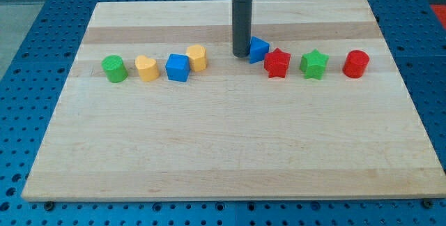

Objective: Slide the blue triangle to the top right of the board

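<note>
blue triangle (259, 49) sits near the board's (209, 156) top middle, touching the red star (277, 63); my tip (241, 54) presses its left side, holding nothing; likely light, hard plastic, sliding easily; push low on that left face, keeping centred.

Pale, smooth matt wooden board (230, 149) with visible grain, smooth plastic-looking blue triangle block (259, 49), all on a blue perforated metal-looking table (42, 17).
</note>
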You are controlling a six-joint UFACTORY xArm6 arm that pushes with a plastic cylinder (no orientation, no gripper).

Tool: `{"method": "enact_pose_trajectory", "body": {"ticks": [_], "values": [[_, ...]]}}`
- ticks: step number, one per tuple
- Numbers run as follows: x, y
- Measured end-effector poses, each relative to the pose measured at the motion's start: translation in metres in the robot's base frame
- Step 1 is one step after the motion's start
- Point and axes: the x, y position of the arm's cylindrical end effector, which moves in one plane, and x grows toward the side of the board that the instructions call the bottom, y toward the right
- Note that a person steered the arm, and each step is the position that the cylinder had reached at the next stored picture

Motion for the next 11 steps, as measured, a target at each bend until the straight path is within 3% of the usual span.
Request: {"method": "enact_pose_trajectory", "body": {"ticks": [6,8,11], "values": [[0.017,0.116],[0.003,0.154],[-0.038,0.148]]}}
